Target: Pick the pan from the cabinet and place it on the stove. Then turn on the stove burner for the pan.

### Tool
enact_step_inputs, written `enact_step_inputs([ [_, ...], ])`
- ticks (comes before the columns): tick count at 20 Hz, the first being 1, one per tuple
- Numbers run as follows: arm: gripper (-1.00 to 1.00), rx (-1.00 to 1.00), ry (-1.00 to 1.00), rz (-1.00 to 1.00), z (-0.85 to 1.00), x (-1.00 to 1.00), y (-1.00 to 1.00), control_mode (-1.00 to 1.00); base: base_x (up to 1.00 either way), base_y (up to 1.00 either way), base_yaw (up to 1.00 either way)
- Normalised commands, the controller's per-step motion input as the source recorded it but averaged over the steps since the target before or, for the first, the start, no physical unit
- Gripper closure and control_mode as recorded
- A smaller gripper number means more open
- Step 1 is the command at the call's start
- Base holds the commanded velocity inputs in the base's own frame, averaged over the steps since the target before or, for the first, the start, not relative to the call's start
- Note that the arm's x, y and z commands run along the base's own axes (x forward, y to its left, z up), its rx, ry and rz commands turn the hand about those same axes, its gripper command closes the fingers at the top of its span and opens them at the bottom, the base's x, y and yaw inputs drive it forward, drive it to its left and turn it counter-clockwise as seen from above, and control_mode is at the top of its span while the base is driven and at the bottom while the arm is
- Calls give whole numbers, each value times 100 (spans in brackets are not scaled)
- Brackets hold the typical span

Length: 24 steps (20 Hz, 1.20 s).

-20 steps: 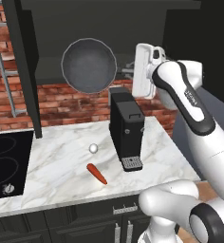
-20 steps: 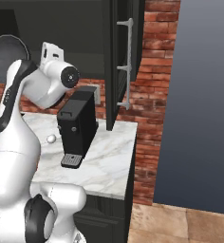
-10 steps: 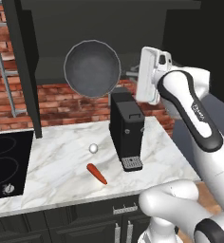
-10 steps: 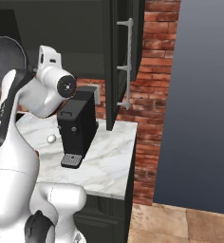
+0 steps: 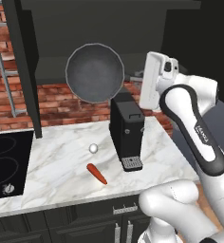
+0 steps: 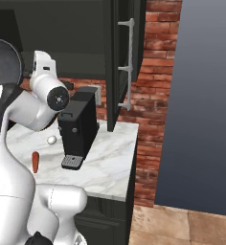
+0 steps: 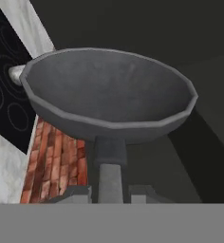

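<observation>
The pan (image 5: 95, 72), round and dark grey, hangs in the air in front of the open cabinet (image 5: 109, 33), tipped so its inside faces the left base camera. Its thin handle runs right into my gripper (image 5: 138, 78), which is shut on it. In the hand view the pan (image 7: 109, 90) lies straight ahead, its handle clamped between my fingertips (image 7: 76, 193). The right base view catches the pan's rim (image 6: 2, 62) at the far left. The black stove (image 5: 4, 161) lies low to the left, set into the counter, and appears as the stove (image 7: 4, 95) behind the pan in the hand view.
Below the pan a black coffee machine (image 5: 127, 130) stands on the marble counter (image 5: 61, 161), with a small white ball (image 5: 93, 148) and an orange carrot (image 5: 97, 173) beside it. Open cabinet doors hang at left (image 5: 23, 71) and right (image 6: 122, 62).
The hand has carried the pan a little to the right and down, out from the cabinet opening. The grip on the handle stays the same.
</observation>
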Motion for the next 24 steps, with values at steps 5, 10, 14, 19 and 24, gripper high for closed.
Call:
enact_step_inputs([
  [5,100,2,-4,-5,-1,-41,-20,-100,0,0,0],
  [10,100,1,-9,-4,-7,-46,-9,100,-14,-1,-1],
  [14,100,0,0,0,0,0,0,100,-69,-1,-8],
  [19,100,0,0,0,0,0,0,100,-66,0,-8],
  [24,100,0,0,0,0,0,0,100,-62,0,-6],
])
